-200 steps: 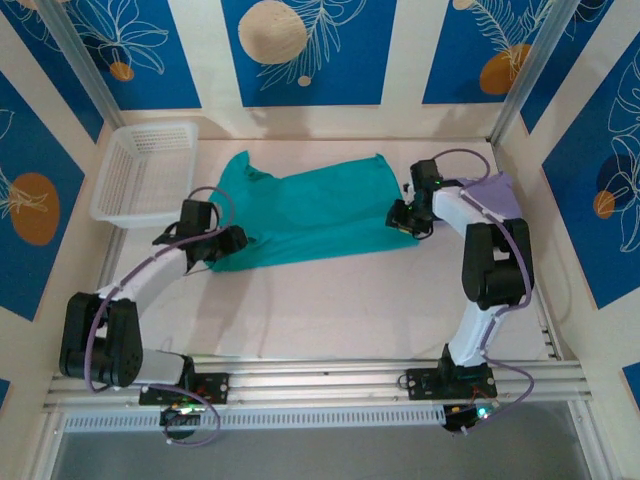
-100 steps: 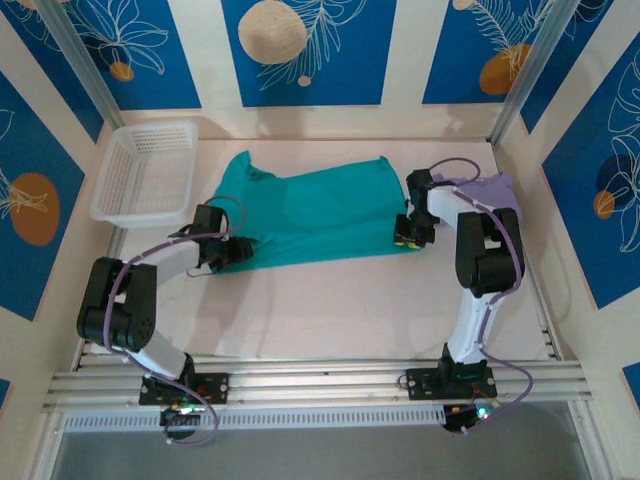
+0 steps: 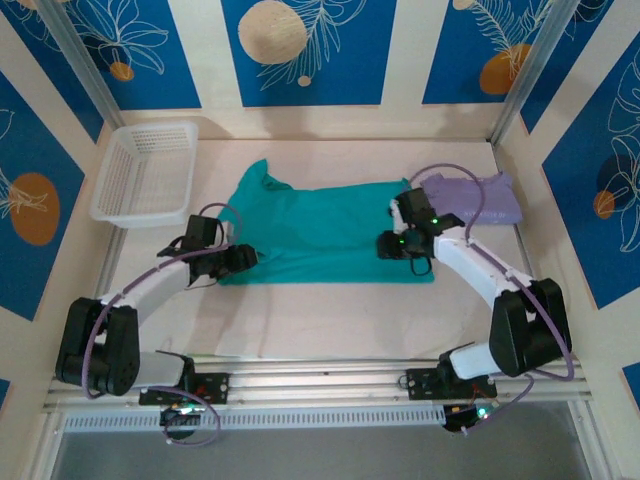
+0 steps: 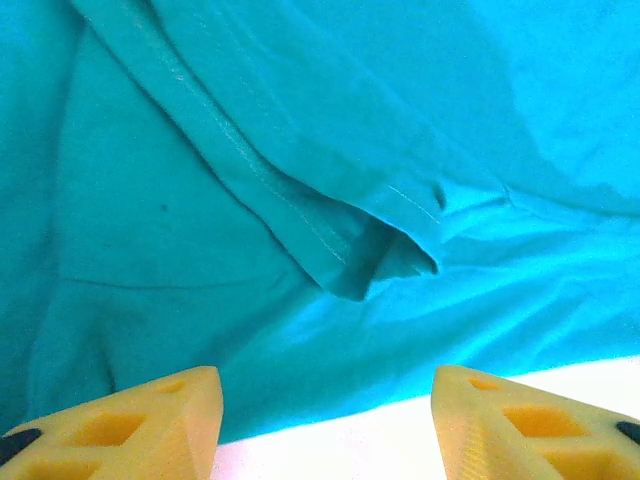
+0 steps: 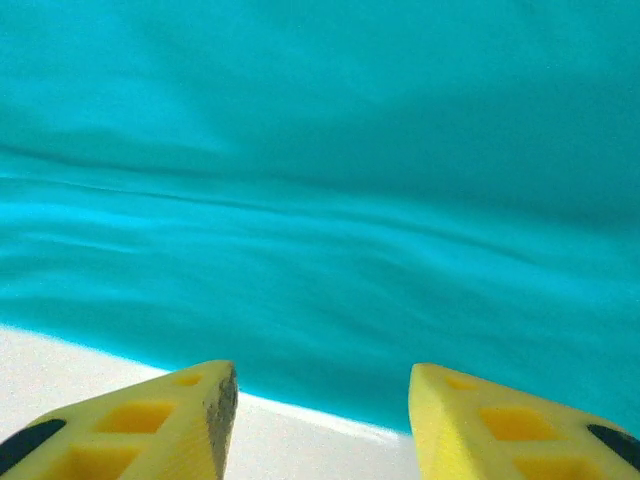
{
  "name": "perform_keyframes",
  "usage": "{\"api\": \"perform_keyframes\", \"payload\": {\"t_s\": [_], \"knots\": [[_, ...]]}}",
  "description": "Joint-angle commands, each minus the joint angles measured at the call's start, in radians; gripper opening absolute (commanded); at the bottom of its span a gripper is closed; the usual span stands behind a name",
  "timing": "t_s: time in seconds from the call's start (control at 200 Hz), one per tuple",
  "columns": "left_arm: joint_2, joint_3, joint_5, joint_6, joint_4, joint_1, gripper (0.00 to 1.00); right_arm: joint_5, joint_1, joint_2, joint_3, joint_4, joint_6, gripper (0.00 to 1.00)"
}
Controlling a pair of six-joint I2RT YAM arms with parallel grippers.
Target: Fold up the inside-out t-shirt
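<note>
The inside-out t-shirt (image 3: 320, 225) lies spread in teal-green across the middle of the table, its near hem running straight from left to right. My left gripper (image 3: 248, 258) sits at the shirt's near left corner. In the left wrist view this gripper (image 4: 325, 425) is open, bare table between its yellow fingertips (image 4: 170, 415), and a folded sleeve edge (image 4: 385, 262) lies just ahead. My right gripper (image 3: 386, 246) rests over the shirt's near right part. Its wrist view shows it (image 5: 320, 415) open above the hem, holding nothing, with rippled cloth (image 5: 330, 230) ahead.
A folded pale lavender shirt (image 3: 478, 198) lies at the back right, close behind the right arm. A white mesh basket (image 3: 145, 170) stands at the back left. Bare table (image 3: 330, 320) stretches between the shirt's hem and the arm bases.
The shirt's near edge has come toward the front and lies straighter. The right gripper moved toward the front and opened off the cloth. The left gripper shifted slightly toward the front along the corner.
</note>
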Motion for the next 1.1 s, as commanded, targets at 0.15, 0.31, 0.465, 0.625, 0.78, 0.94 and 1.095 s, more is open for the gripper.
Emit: {"api": "perform_keyframes", "payload": {"t_s": [0.15, 0.31, 0.465, 0.625, 0.78, 0.94, 1.095], "knots": [[0.014, -0.070, 0.010, -0.050, 0.078, 0.092, 0.49, -0.160, 0.342, 0.286, 0.203, 0.368, -0.107, 0.64], [0.059, -0.116, 0.031, -0.046, 0.121, 0.116, 0.41, -0.106, 0.432, 0.507, 0.399, 0.338, -0.131, 0.69], [0.057, -0.161, 0.033, -0.040, 0.145, 0.131, 0.38, -0.006, 0.490, 0.672, 0.576, 0.248, -0.167, 0.72], [0.047, -0.187, 0.042, -0.034, 0.155, 0.143, 0.38, 0.135, 0.504, 0.831, 0.785, 0.065, -0.157, 0.72], [0.064, -0.196, 0.050, -0.026, 0.161, 0.158, 0.38, 0.231, 0.503, 0.910, 0.890, -0.014, -0.140, 0.64], [0.065, -0.200, 0.055, -0.027, 0.170, 0.161, 0.38, 0.342, 0.445, 0.937, 0.985, -0.090, -0.073, 0.45], [0.059, -0.198, 0.047, -0.019, 0.158, 0.161, 0.38, 0.290, 0.368, 0.929, 1.049, -0.134, 0.023, 0.38]]}}
